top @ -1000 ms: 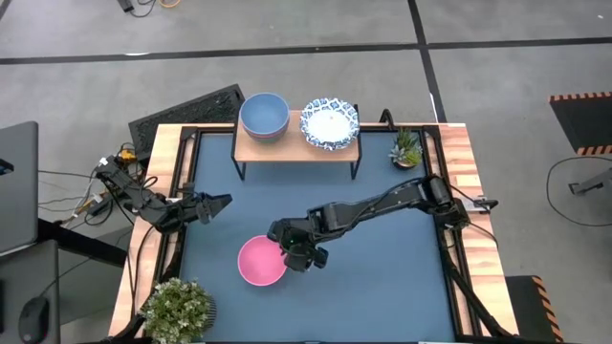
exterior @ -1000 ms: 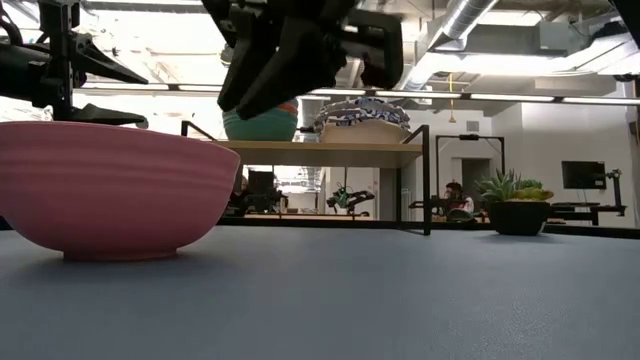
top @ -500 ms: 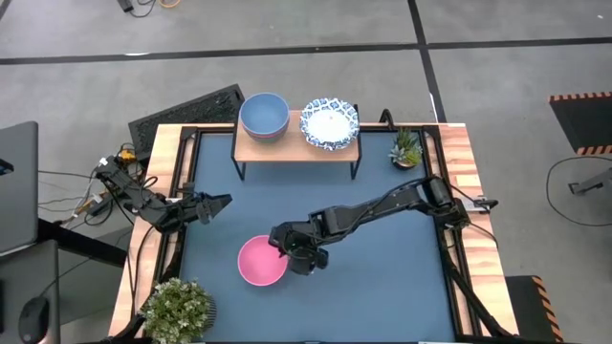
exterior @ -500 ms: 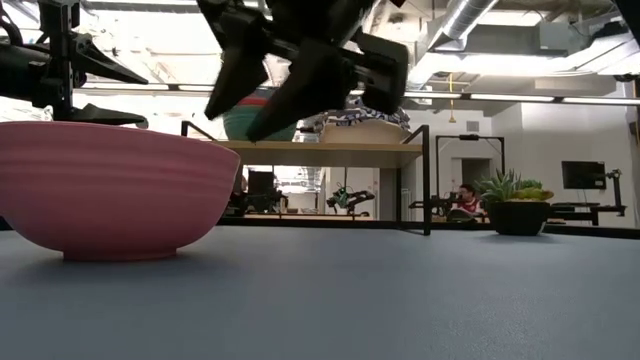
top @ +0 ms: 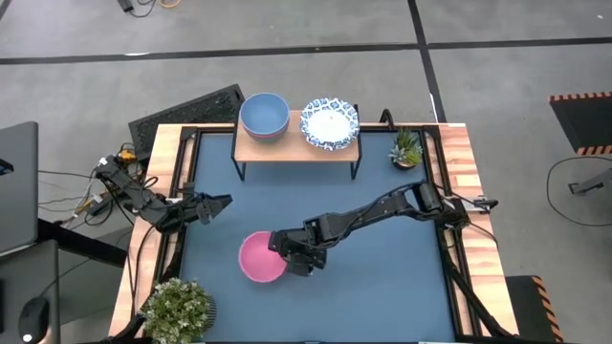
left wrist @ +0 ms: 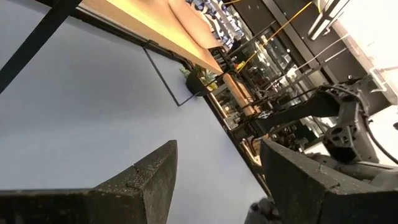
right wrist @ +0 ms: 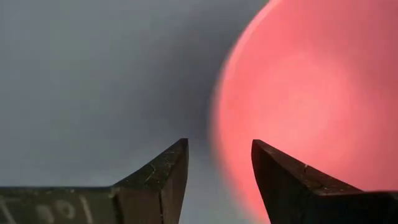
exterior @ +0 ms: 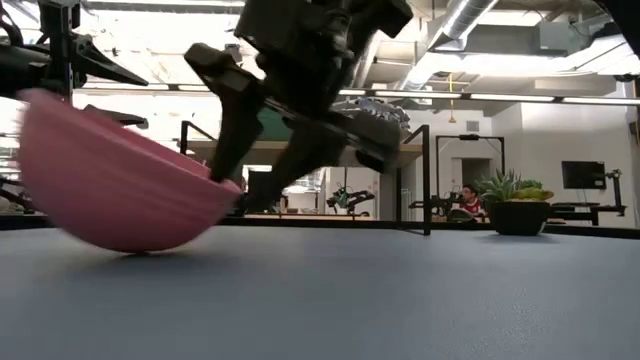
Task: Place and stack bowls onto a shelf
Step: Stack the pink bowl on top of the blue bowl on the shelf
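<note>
The right end effector (top: 284, 256) stands at the pink bowl (top: 260, 259)'s three-o'clock rim, fingers parted either side of that edge but not yet closed, so the smooth, round, ribbed-sided bowl tips on the counter (top: 382, 277)'s blue mat. The shelf (top: 296, 145), wooden-topped on thin black legs, lies toward twelve o'clock. The left end effector (top: 218, 204) waits open at ten o'clock, farther off.

No legible text, labels, brands or numbers on the bowls or shelf.
</note>
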`<control>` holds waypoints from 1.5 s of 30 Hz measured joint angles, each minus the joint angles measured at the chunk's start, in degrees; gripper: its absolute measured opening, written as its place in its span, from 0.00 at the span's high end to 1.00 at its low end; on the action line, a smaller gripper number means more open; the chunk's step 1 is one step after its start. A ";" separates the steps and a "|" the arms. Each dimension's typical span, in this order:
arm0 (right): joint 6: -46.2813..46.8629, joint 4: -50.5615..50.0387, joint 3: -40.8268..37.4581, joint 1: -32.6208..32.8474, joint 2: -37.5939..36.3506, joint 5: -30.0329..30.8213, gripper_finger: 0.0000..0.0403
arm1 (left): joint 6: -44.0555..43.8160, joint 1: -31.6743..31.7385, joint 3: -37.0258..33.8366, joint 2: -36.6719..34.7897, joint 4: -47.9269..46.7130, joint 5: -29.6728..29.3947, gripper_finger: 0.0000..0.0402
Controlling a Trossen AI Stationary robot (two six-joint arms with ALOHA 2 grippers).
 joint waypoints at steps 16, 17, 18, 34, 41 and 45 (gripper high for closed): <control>0.02 6.58 0.11 -0.24 0.02 1.97 0.63 | 0.05 0.00 0.00 0.09 0.00 -0.04 0.47; 0.02 7.20 0.11 -0.44 0.02 1.93 0.65 | 0.06 0.00 0.00 0.09 0.00 -0.05 0.47; 0.03 7.77 0.11 -0.50 0.02 1.87 0.67 | 0.06 0.00 0.00 0.09 0.00 -0.11 0.47; 2.42 6.77 0.08 0.07 -0.97 7.13 0.93 | -0.60 0.00 0.00 0.09 -0.11 -1.13 0.47; 9.61 -1.46 0.08 -0.58 -10.09 12.19 0.93 | -2.55 0.00 0.00 0.09 0.01 -1.13 0.47; 11.14 -3.07 0.27 -2.99 -17.97 16.20 0.93 | -2.61 0.00 0.00 0.08 0.22 -1.11 0.47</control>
